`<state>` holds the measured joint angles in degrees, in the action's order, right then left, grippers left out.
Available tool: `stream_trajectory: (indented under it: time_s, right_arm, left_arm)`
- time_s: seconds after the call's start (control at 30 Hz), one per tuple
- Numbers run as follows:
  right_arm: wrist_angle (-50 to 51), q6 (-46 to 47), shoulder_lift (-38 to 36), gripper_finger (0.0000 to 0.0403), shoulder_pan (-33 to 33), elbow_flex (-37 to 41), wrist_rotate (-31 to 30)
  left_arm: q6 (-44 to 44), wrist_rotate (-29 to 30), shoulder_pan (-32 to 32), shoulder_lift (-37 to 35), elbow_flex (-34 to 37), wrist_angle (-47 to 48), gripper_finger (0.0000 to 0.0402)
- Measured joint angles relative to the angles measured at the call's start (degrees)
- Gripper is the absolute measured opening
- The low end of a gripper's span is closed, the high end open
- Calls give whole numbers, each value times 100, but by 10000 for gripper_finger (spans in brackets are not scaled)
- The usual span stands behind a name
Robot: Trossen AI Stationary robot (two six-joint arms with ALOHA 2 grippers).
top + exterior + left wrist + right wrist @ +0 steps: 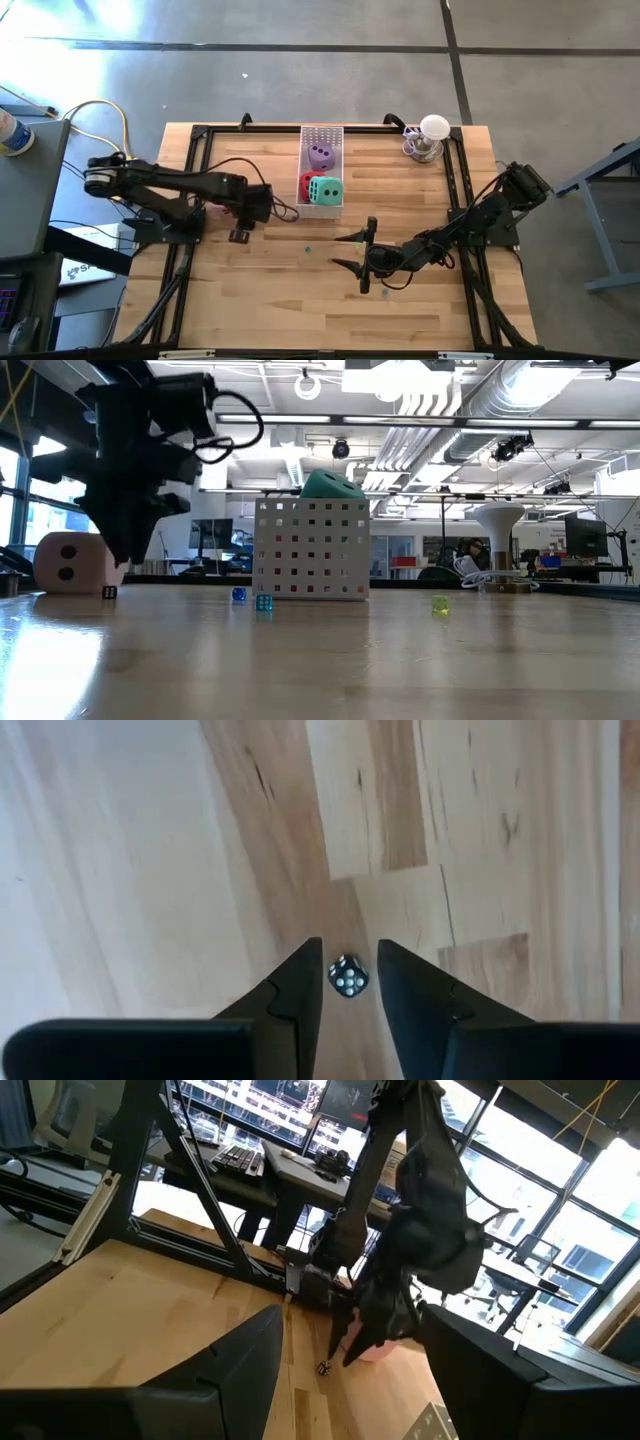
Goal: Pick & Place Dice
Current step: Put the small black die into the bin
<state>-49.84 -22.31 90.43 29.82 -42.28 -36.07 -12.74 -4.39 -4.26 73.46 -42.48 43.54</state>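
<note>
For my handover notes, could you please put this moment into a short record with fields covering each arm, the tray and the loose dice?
left gripper: over the table's left side, fingers open, straddling a small black die; not closed on it
right gripper: waiting over the table's middle, fingers open, empty
white tray: holds the purple die, red die and green die
pink die: on the table beside the left arm
other small dice: two blue, one yellow-green, on the table near the tray
</note>
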Motion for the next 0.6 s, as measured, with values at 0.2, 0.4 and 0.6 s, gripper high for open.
stream_trajectory:
  time_s: [0.2, 0.4, 0.6]
  right_arm:
    - [-2, 2, 0, 231, 0, 0, 0]
    - [17, 170, 0, 231, 0, 0, 0]
    - [193, 540, 0, 231, 74, 0, -195]
  left_arm:
    - [474, 117, 38, -202, -15, -6, 94]
    - [1148, 131, 35, -207, -21, -102, 94]
    - [1607, 139, 35, -209, -26, -265, 94]
